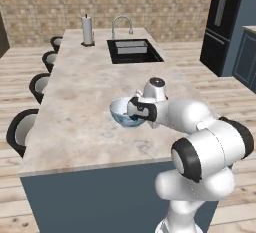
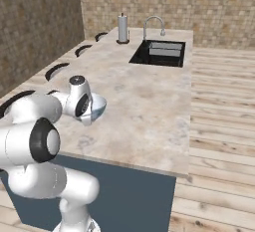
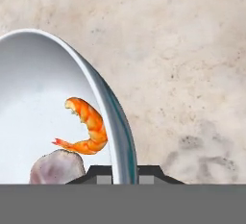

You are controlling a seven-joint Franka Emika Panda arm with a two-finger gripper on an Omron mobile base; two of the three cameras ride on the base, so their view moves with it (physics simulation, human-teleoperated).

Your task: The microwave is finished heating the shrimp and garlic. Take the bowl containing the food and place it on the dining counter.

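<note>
Gripping the bowl (image 3: 43,93) rim; shrimp (image 3: 89,127) curled inside, tail toward gripper (image 3: 126,177).

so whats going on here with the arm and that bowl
The arm's gripper is shut on the rim of the bowl, one finger inside and one outside, over the dining counter. The shrimp and garlic are still inside. Whether the bowl already rests on the stone is hard to tell.

A round white bowl (image 3: 38,98) with a blue outside sits upright over the beige marbled dining counter (image 1: 80,122), near its front edge. Inside lie a curved orange shrimp (image 3: 86,127) and a brownish-purple garlic bulb (image 3: 56,168), touching.
</note>
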